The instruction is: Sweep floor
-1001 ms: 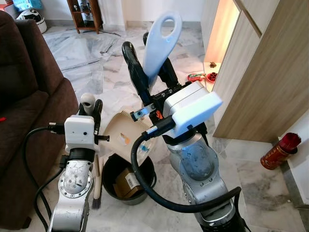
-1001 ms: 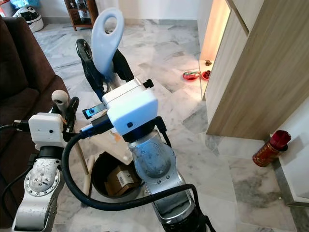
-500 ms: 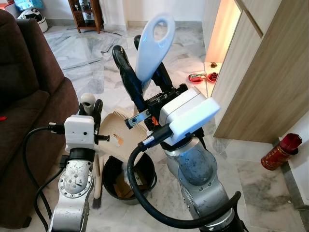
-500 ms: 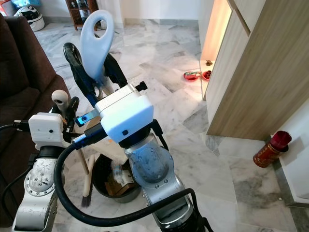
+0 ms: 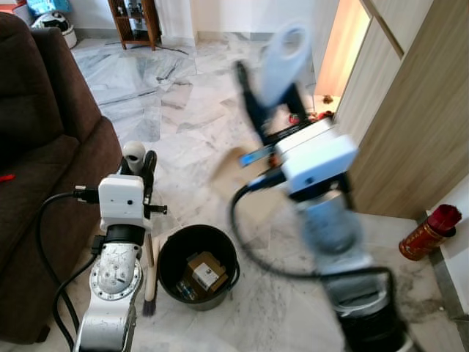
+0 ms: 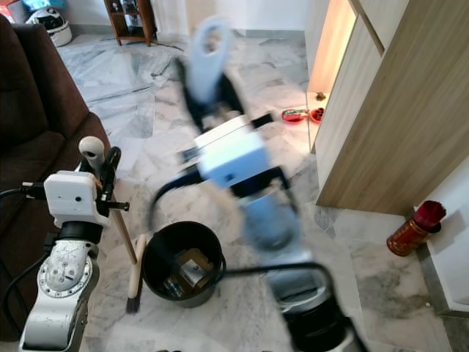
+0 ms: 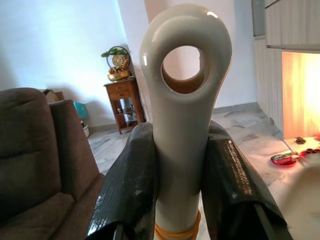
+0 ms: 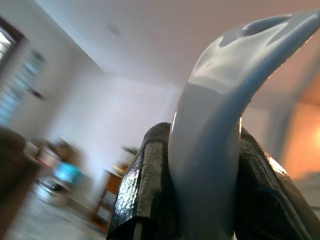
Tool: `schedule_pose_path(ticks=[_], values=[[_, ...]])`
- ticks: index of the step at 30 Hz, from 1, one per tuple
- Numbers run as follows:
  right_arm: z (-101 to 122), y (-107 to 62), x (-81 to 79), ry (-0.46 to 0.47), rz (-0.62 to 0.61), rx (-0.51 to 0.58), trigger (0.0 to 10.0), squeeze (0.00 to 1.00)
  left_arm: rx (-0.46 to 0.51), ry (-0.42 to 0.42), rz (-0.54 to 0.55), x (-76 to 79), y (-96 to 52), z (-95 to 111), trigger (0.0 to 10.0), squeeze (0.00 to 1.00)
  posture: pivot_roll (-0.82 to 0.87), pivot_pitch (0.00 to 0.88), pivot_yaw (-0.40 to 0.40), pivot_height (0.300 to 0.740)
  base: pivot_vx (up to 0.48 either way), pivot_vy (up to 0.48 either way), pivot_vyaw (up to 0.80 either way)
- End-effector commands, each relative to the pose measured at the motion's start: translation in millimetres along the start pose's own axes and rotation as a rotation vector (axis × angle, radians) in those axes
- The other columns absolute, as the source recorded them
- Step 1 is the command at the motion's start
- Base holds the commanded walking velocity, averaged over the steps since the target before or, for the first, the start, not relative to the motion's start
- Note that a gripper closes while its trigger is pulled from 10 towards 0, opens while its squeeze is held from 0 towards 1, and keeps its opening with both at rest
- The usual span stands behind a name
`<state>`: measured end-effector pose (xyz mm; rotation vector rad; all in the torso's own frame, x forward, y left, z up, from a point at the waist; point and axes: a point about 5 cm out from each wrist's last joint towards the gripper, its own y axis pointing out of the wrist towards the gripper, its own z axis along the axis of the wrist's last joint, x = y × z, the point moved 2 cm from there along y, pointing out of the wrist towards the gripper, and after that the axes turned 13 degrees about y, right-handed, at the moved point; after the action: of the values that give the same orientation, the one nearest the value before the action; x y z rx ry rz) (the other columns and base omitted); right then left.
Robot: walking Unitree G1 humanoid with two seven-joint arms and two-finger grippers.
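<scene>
- My right gripper (image 8: 200,165) is clenched on the pale blue plastic dustpan handle with the loop end (image 5: 282,62). The arm is motion-blurred and held high, to the right of the round black waste bin (image 5: 198,265), with a tan smear at mid-height that I take for the dustpan's scoop.
- My left gripper (image 7: 177,165) is clamped round the cream plastic brush handle with a hanging hole (image 7: 186,100). The dark-bristled hand brush (image 5: 149,282) hangs upright, its bristles near the marble floor (image 5: 183,103) just beside the bin.
- I judge the emptying step is over: a small cardboard box and bits of litter lie in the bin.
- Next I'd steady the right arm, bring the dustpan down flat to the floor, and set the brush beside it.
- The handles look rigid and glossy, so they may slip.
</scene>
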<state>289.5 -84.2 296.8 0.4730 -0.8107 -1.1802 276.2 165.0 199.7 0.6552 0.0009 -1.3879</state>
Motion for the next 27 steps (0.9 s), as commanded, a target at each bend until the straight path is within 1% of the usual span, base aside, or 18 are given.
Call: schedule_pose_path(ticks=[1, 2, 3, 4, 5, 6, 7, 8, 9, 10, 13, 14, 17, 18, 21, 23, 24, 27], values=[[4.0, 0.8, 10.3, -0.039, -0.021, 0.033, 10.0, 0.0, 0.047, -0.003, 0.002, -0.7, 1.7, 8.0, 10.0, 0.0, 0.03, 0.128, 0.029, 0.74, 0.0, 0.0, 0.0], [-0.2, -1.9, 16.2, -0.049, -0.036, 0.016, 10.0, 0.0, 0.047, -0.002, -0.003, -0.4, 0.5, 8.1, 10.0, 0.0, 0.02, 0.126, 0.027, 0.74, 0.0, 0.0, 0.0], [-0.2, -1.9, 16.2, -0.049, -0.036, 0.016, 10.0, 0.0, 0.047, -0.002, -0.003, -0.4, 0.5, 8.1, 10.0, 0.0, 0.02, 0.126, 0.027, 0.74, 0.0, 0.0, 0.0], [-6.9, -7.1, 25.4, -0.056, -0.064, -0.011, 10.0, 0.0, 0.046, 0.001, -0.007, -1.4, -1.2, 7.9, 10.0, 0.0, 0.02, 0.126, 0.027, 0.74, 0.0, 0.0, 0.0], [-11.9, -11.7, 31.2, -0.058, -0.085, -0.035, 10.0, 0.0, 0.043, 0.006, -0.004, -3.4, -2.2, 7.3, 10.0, 0.0, 0.02, 0.126, 0.027, 0.74, 0.0, 0.0, 0.0], [-11.9, -11.7, 31.2, -0.058, -0.085, -0.035, 10.0, 0.0, 0.043, 0.006, -0.004, -3.4, -2.2, 7.3, 10.0, 0.0, 0.02, 0.126, 0.027, 0.74, 0.0, 0.0, 0.0], [-15.4, -15.6, 34.7, -0.058, -0.098, -0.052, 10.0, 0.0, 0.04, 0.011, -0.002, -5.2, -3.1, 6.7, 10.0, 0.0, 0.03, 0.122, 0.03, 0.74, 0.0, 0.0, 0.0], [-20.2, -21.1, 39.1, -0.061, -0.114, -0.073, 10.0, 0.0, 0.037, 0.016, -0.001, -7.0, -4.1, 6.1, 10.0, 0.0, 0.03, 0.122, 0.03, 0.74, 0.0, 0.0, 0.0], [-28.1, -30.1, 44.0, -0.069, -0.129, -0.108, 10.0, 0.0, 0.034, 0.023, -0.003, -9.3, -6.1, 5.6, 10.0, 0.0, 0.03, 0.114, 0.031, 0.74, 0.0, 0.0, 0.0], [-28.1, -30.1, 44.0, -0.069, -0.129, -0.108, 10.0, 0.0, 0.034, 0.023, -0.003, -9.3, -6.1, 5.6, 10.0, 0.0, 0.03, 0.114, 0.031, 0.74, 0.0, 0.0, 0.0], [-41.9, -45.8, 51.7, -0.075, -0.156, -0.175, 10.0, 0.0, 0.028, 0.032, -0.007, -12.1, -10.0, 4.7, 10.0, 0.0, 0.03, 0.107, 0.032, 0.74, 0.0, 0.0, 0.0], [-49.7, -54.6, 57.1, -0.056, -0.194, -0.22, 10.0, 0.0, 0.025, 0.037, -0.01, -13.3, -11.6, 4.0, 10.0, 0.0, 0.03, 0.103, 0.033, 0.74, 0.0, 0.0, 0.0], [-64.3, -69.8, 63.1, -0.007, -0.254, -0.3, 10.0, 0.0, 0.02, 0.041, -0.011, -15.1, -13.9, 2.9, 10.0, 0.0, 0.02, 0.095, 0.034, 0.74, 0.0, 0.0, 0.0], [-70.9, -77.4, 66.3, 0.016, -0.292, -0.333, 10.0, 0.0, 0.014, 0.042, -0.011, -15.7, -15.4, 1.9, 10.0, 0.0, 0.02, 0.094, 0.035, 0.74, 0.0, 0.0, 0.0], [-79.2, -87.7, 71.4, 0.036, -0.346, -0.374, 10.0, 0.0, -0.008, 0.036, -0.007, -16.1, -20.3, -0.9, 10.0, 0.0, 0.02, 0.087, 0.037, 0.74, 0.0, 0.0, 0.0], [-84.9, -93.6, 76.6, 0.056, -0.394, -0.399, 10.0, 0.0, -0.023, 0.032, -0.013, -14.9, -26.0, -2.2, 10.0, 0.0, 0.03, 0.087, 0.035, 0.74, 0.0, 0.0, 0.0], [-89.5, -97.1, 81.4, 0.078, -0.436, -0.412, 10.0, 0.0, -0.031, 0.03, -0.016, -14.2, -29.4, -2.9, 10.0, 0.0, 0.03, 0.087, 0.034, 0.74, 0.0, 0.0, 0.0], [-93.5, -98.6, 85.1, 0.09, -0.463, -0.42, 10.0, 0.0, -0.037, 0.026, -0.014, -14.5, -30.6, -3.0, 10.0, 0.0, 0.03, 0.089, 0.033, 0.74, 0.0, 0.0, 0.0]])
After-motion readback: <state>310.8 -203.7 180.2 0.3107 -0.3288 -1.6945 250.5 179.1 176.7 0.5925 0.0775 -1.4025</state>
